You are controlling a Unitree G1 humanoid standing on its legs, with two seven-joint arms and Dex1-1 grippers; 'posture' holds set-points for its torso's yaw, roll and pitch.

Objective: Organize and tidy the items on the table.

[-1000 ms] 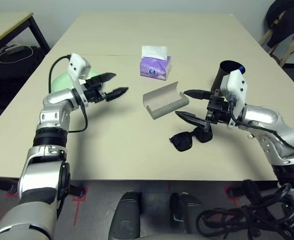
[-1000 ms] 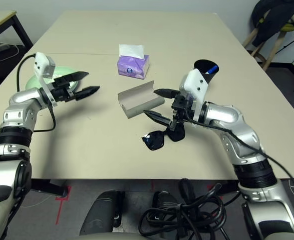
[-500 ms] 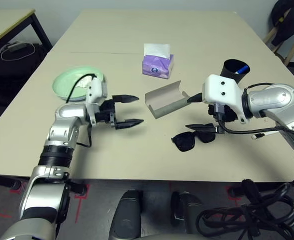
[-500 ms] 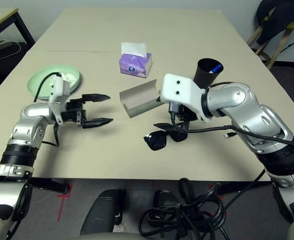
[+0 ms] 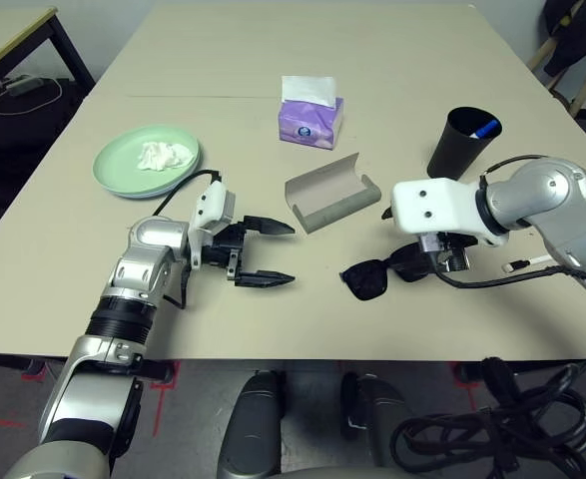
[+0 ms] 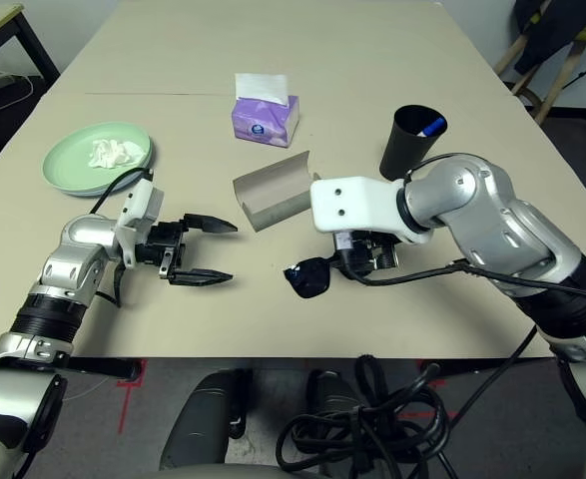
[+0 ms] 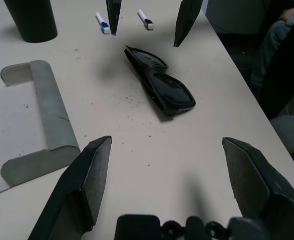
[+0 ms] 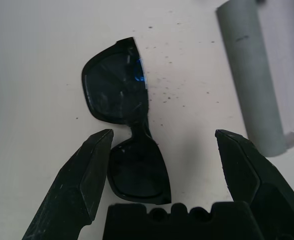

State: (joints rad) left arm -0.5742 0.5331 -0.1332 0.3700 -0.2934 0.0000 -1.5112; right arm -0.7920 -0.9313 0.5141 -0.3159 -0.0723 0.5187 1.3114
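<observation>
Both grippers have closed in on black sunglasses [image 5: 377,276]; right gripper [image 8: 162,165] hangs directly above, left gripper [image 5: 273,253] beside, fingers spread, empty. Step: pickup; I descend next.

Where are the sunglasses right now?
In the head views the sunglasses lie on the table near its front edge, just under the open right gripper, in front of the open grey case.

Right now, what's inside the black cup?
The black tapered cup stands upright beside the open grey glasses case. A pen with a blue end pokes up inside it at the rim. The cup's wall hides the rest of the pen and whatever lies deeper.
</observation>
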